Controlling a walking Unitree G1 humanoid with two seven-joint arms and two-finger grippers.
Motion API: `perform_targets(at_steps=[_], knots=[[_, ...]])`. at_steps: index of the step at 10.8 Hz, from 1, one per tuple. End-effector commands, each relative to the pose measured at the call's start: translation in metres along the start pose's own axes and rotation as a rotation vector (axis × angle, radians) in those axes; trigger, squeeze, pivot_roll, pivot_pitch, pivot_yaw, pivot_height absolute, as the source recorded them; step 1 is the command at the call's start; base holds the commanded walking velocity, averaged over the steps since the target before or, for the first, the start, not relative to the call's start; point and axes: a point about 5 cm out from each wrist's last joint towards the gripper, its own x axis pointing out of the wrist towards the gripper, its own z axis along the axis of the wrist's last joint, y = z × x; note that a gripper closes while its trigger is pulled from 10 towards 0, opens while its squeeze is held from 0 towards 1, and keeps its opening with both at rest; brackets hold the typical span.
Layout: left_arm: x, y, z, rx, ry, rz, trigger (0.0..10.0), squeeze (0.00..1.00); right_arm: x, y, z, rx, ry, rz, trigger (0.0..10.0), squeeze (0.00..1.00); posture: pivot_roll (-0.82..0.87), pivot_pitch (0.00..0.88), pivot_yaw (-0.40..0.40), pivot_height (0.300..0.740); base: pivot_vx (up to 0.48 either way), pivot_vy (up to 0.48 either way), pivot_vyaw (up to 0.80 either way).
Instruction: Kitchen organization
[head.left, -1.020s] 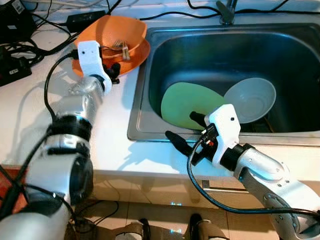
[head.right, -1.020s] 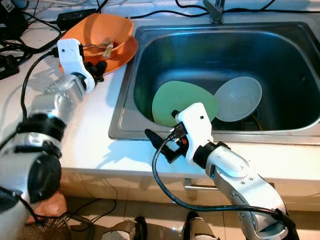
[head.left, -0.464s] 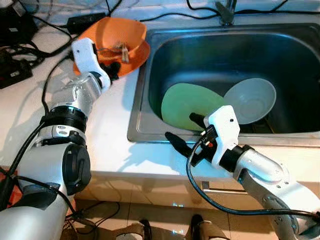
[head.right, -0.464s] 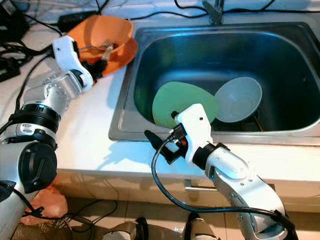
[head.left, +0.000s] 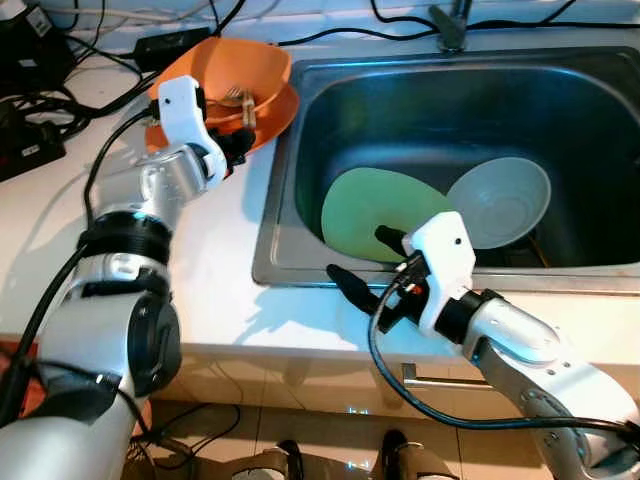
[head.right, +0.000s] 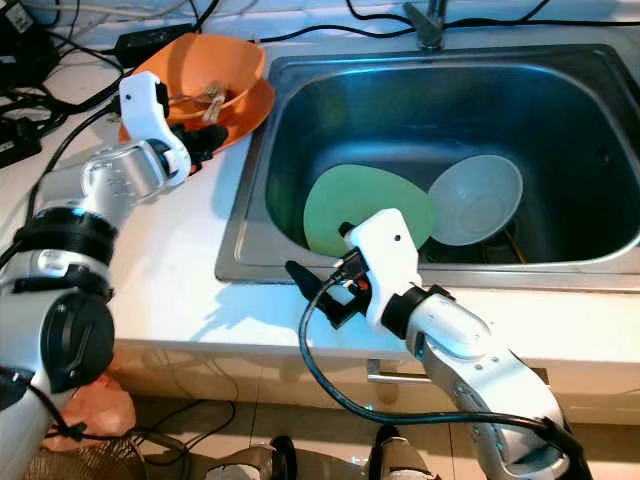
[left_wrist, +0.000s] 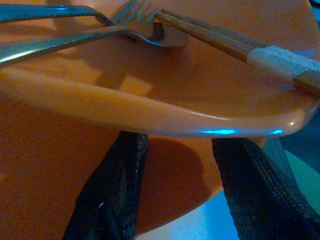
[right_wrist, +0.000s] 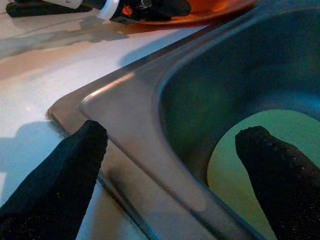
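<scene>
The left gripper is reaching under the orange bowl on the table beside the sink, its 2 fingers spread and grasping nothing yet. The right gripper (also spread, holding nothing) is hovering over the sink's front edge. The next move is probably closing on the bowl's rim.

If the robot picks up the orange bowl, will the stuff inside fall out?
Maybe. The fork and chopsticks lie loose in the orange bowl, so tilting could slide them out. The bowl looks like stiff, light plastic, unlikely to bend.
</scene>
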Motion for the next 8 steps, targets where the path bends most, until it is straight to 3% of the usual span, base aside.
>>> perform_targets(at_steps=[1, 4, 8], knots=[[0.000, 0.015, -0.043, -0.041, 0.189, 0.043, 10.0, 0.00, 0.003, -0.003, -0.031, 0.060, 0.147, -0.024, 10.0, 0.00, 0.05, 0.233, 0.144, 0.740, 0.000, 0.000, 0.00], [-0.019, 0.029, -0.045, -0.038, 0.219, 0.065, 10.0, 0.00, 0.007, -0.004, -0.032, 0.050, 0.142, -0.022, 10.0, 0.00, 0.08, 0.220, 0.148, 0.740, 0.000, 0.000, 0.00], [-0.051, 0.032, -0.056, -0.021, 0.243, 0.083, 10.0, 0.00, 0.012, -0.006, -0.034, 0.037, 0.133, -0.016, 10.0, 0.00, 0.11, 0.202, 0.144, 0.740, 0.000, 0.000, 0.00]])
